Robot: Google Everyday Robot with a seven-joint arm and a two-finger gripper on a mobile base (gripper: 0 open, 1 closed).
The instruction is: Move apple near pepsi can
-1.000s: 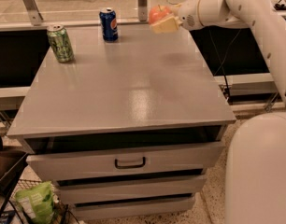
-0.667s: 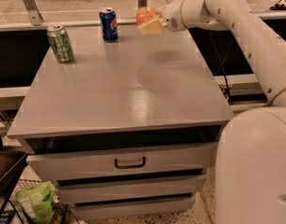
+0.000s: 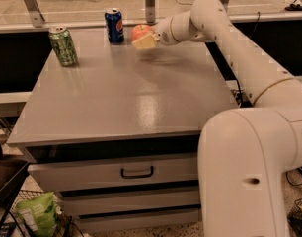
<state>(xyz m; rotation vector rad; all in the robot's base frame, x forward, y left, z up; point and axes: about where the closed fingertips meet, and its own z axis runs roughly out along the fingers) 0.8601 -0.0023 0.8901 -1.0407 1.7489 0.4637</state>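
Grey flat-topped drawer cabinet (image 3: 116,98) carries the scene; a white jointed robot arm (image 3: 240,48) reaches over its far right part. Far left stands a green aluminium drink can (image 3: 63,45); at the back edge, the dark blue pepsi can with silver top (image 3: 114,26). The round orange-red apple (image 3: 138,31) hangs just right of it, off the surface, clamped in the cream-padded two-finger gripper (image 3: 144,38). Judged firm, smooth, fairly heavy, apt to roll: hold across the widest girth, set down gently
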